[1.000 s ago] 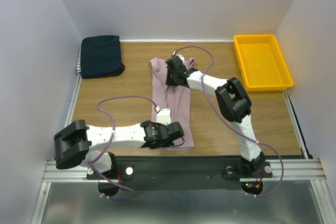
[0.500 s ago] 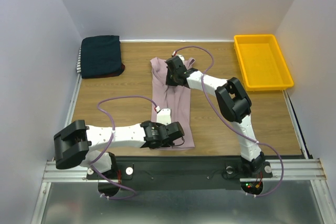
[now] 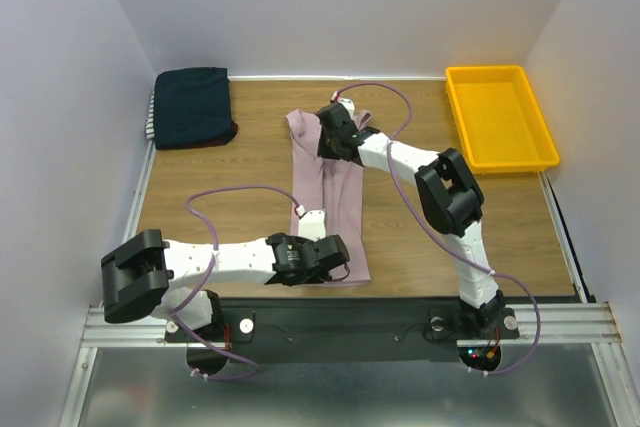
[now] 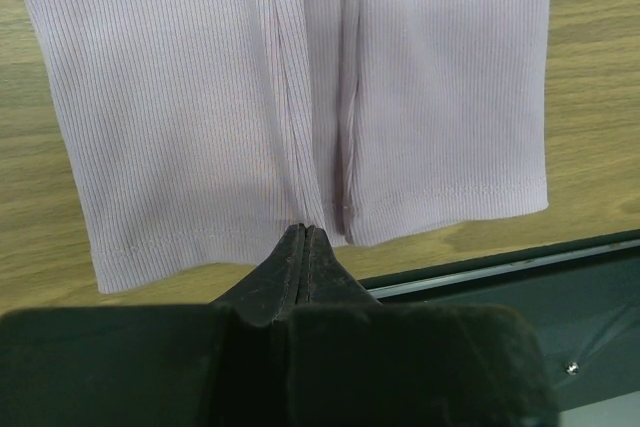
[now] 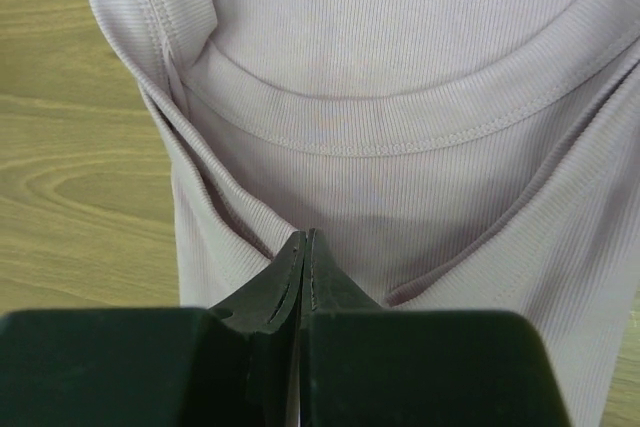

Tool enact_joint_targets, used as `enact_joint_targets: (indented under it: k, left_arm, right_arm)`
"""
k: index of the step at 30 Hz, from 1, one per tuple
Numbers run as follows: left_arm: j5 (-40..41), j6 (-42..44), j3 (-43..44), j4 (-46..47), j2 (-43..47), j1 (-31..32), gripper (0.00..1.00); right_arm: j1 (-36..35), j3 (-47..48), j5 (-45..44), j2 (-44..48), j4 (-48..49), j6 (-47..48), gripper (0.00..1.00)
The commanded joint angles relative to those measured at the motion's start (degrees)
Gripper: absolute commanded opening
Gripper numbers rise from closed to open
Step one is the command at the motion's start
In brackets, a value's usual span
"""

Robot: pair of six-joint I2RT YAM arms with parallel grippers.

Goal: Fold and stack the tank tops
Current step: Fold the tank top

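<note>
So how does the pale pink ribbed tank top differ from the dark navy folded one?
The pale pink ribbed tank top lies stretched out long; the dark navy folded top is a compact block. The left gripper and right gripper pinch the pink one; the navy sits untouched. Both are cloth.

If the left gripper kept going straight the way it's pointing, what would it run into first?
The pink tank top. The left gripper is shut right at its hem crease, seemingly pinching it, so it would push straight into that cloth.
</note>
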State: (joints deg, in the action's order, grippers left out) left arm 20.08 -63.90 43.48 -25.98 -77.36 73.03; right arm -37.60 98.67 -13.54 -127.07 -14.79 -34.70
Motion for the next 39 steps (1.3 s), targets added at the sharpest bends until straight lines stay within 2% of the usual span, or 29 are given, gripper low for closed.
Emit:
enact_joint_targets:
  k: [1,12,15,16,17,19,20,21,22,23,24,26,28,30,31,32,34,35,37,39]
  left_arm:
    - [-0.2,0.7,-0.6,0.5,1.3,0.7,0.0]
    - [-1.6,1.5,-1.6,3.8,-0.6,1.0,0.0]
    - [-2.2,2.3,-1.7,5.3,-0.7,1.0,0.0]
    - [-2.2,2.6,-1.6,5.6,-0.7,0.9,0.0]
    - [-1.9,2.7,-1.6,5.6,-0.5,1.0,0.05]
    - [-1.2,3.0,-1.0,5.4,0.4,1.0,0.14]
    - [0.3,2.9,-0.5,4.5,1.8,0.9,0.26]
    - [1.3,2.1,-0.2,3.7,2.8,0.9,0.32]
    - [2.4,1.9,0.2,3.1,4.0,0.7,0.37]
    - [5.1,1.0,0.6,1.6,7.0,0.8,0.46]
    - [6.5,-0.1,0.6,0.6,8.6,0.8,0.48]
    - [9.4,-2.7,0.4,-1.6,13.7,-0.3,0.61]
    - [10.6,-6.0,-0.8,-3.7,16.6,-2.6,0.66]
    - [10.6,-9.5,-3.0,-8.0,19.6,-5.4,0.66]
    - [9.9,-9.7,-4.2,-8.4,20.4,-8.8,0.66]
    - [8.2,-9.8,-5.4,-8.3,22.1,-10.1,0.66]
    - [6.0,-9.7,-9.0,-7.4,24.7,-12.8,0.65]
    - [3.0,-8.1,-11.6,-5.2,25.6,-15.1,0.65]
    - [-1.9,-6.1,-13.9,-1.8,27.7,-17.7,0.65]
    - [-4.4,-5.8,-16.9,-0.5,28.8,-18.2,0.65]
  right_arm:
    - [-0.4,0.0,-3.9,4.4,0.7,0.6,0.0]
    - [-0.4,-1.9,-3.7,3.4,0.5,0.2,0.01]
    - [-0.4,-2.5,-3.9,3.5,0.5,0.2,0.04]
    - [-0.3,-2.6,-4.0,3.7,0.5,0.2,0.07]
    - [-0.4,-2.6,-4.2,4.1,0.5,0.2,0.11]
    - [-0.4,-2.9,-4.0,5.0,0.5,0.7,0.3]
    - [-0.4,-3.0,-3.5,6.1,0.5,0.9,0.38]
    - [-0.5,-3.0,-3.2,7.0,0.4,1.1,0.51]
    - [-0.5,-3.4,-3.0,8.0,0.4,1.6,0.56]
    - [-0.4,-3.7,-2.3,10.1,0.1,1.7,0.6]
    - [-0.4,-4.0,-1.9,11.4,-0.1,2.0,0.67]
    - [-0.4,-6.2,-0.8,14.2,-1.3,2.0,0.73]
    - [-0.4,-9.6,0.0,19.7,-2.0,1.0,0.73]
    - [-0.5,-17.6,2.1,23.7,-2.1,-0.3,0.73]
    - [-0.5,-20.2,3.3,28.1,-2.2,-0.8,0.73]
    - [-0.5,-26.5,4.0,30.1,-2.2,-1.4,0.73]
    - [-1.2,-32.3,6.1,36.4,-2.2,-2.9,0.73]
    - [-2.2,-37.4,6.6,38.6,-2.3,-3.4,0.68]
    - [-3.0,-42.9,8.1,44.8,-2.6,-5.5,0.67]
    - [-4.2,-50.5,10.1,48.4,-2.6,-8.0,0.66]
